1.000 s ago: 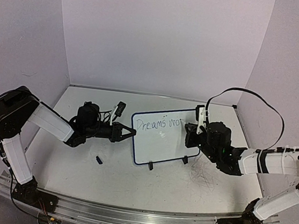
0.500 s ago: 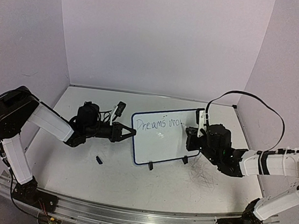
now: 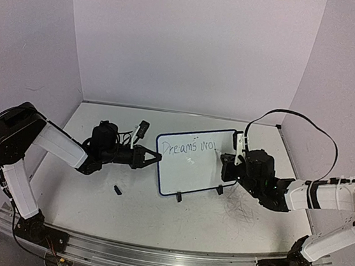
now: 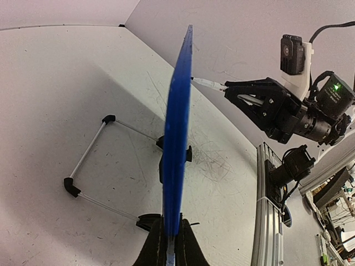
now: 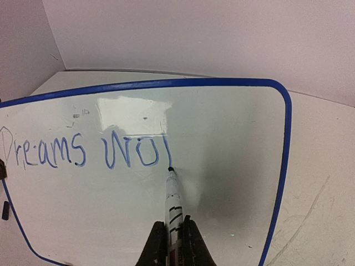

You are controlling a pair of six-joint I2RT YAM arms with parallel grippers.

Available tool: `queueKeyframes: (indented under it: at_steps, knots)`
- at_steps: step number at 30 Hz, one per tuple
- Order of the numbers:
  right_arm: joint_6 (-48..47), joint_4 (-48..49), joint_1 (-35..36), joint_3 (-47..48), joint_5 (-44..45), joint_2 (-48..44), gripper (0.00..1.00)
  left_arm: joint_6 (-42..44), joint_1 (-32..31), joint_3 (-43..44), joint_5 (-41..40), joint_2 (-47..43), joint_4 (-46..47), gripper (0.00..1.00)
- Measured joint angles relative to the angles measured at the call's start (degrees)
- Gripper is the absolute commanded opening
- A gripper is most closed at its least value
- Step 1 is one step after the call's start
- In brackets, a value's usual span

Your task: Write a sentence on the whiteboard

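Note:
The whiteboard (image 3: 192,173) stands upright on the table, its dark blue rim edge-on in the left wrist view (image 4: 176,127). My left gripper (image 3: 156,158) is shut on its left rim (image 4: 171,244). The sentence (image 5: 83,149), in blue, reads "Dreams wo" followed by one vertical stroke; it also shows in the top view (image 3: 189,148). My right gripper (image 5: 173,238) is shut on a white marker (image 5: 173,199), whose tip touches the board at the foot of that stroke. From above, the right gripper (image 3: 228,162) is at the board's right part.
A small black marker cap (image 3: 118,190) lies on the table in front of the left arm. The board's wire stand (image 4: 89,166) reaches out behind it. Grey scribble scratches (image 3: 242,211) mark the tabletop under the right arm. Walls close the back and sides.
The right gripper has shifted slightly right and down with the marker, adding a vertical stroke after "wo". The left arm and the board have stayed still.

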Motion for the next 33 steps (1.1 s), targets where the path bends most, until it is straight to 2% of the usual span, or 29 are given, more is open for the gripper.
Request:
queueKeyframes:
  at_steps: [27, 33]
  knots:
    - [0.0, 2.2, 0.2, 2.4, 4.8, 2.3, 0.00, 0.1, -0.3, 0.0, -0.4, 0.0, 0.0, 0.00]
    - [-0.3, 1.6, 0.1, 2.3, 3.6, 0.8, 0.00, 0.2, -0.3, 0.0, -0.4, 0.0, -0.2, 0.00]
